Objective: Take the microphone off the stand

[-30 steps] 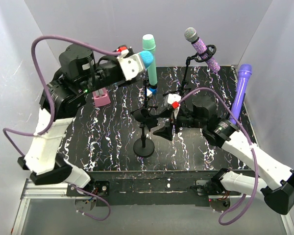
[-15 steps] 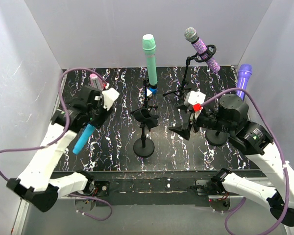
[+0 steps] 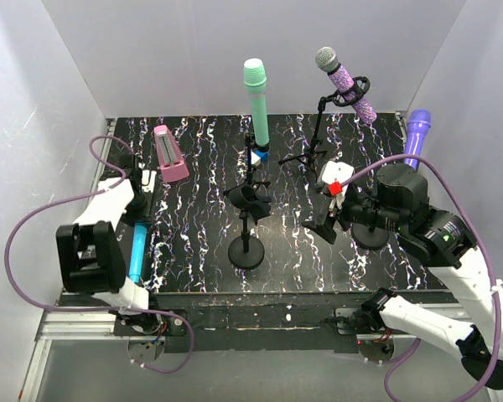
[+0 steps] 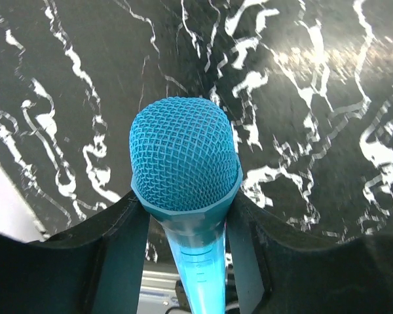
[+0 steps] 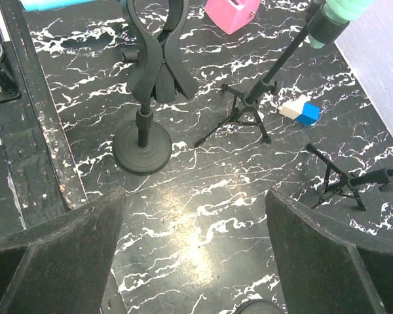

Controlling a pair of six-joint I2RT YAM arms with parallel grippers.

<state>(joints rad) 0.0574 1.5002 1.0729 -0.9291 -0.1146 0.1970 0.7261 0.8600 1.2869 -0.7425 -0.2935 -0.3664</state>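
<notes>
One blue microphone point(image 4: 183, 157): clamped in left gripper point(image 4: 183, 252), off its stand point(image 3: 248, 205), low by the table's point(image 3: 201, 167) left edge, possibly touching. Right gripper point(image 5: 193, 255): jaws wide apart, empty.

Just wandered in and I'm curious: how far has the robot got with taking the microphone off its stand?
Done: the round-based stand holds nothing in its clip, and the blue microphone is out of it. In hand: the left gripper is shut on that microphone, low over the left edge of the table; the right gripper is open, holding nothing. Left: probably just setting the microphone down and letting go.
</notes>
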